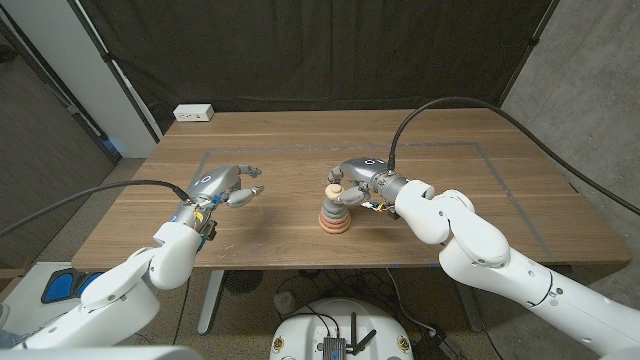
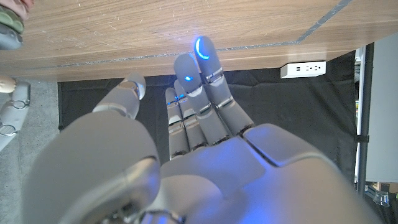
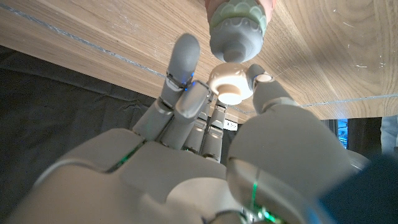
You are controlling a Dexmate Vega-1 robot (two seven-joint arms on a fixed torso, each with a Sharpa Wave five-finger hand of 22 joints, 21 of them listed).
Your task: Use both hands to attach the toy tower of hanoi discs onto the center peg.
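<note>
The toy tower [image 1: 335,218] stands mid-table, with several pastel discs stacked on its centre peg, widest at the bottom. My right hand [image 1: 358,177] hovers just right of its top and pinches a small cream disc [image 1: 335,190] between thumb and fingers. In the right wrist view this cream disc [image 3: 231,84] sits right at the tip of the stack's greenish top [image 3: 239,25]; I cannot tell whether they touch. My left hand [image 1: 226,187] is left of the tower, apart from it, with fingers [image 2: 199,74] spread and nothing in them.
A white power strip [image 1: 193,113] lies at the table's back left edge. Thin tape lines [image 1: 480,147] mark a rectangle on the wooden top. A black cable [image 1: 470,105] arcs over my right arm. A dark curtain hangs behind the table.
</note>
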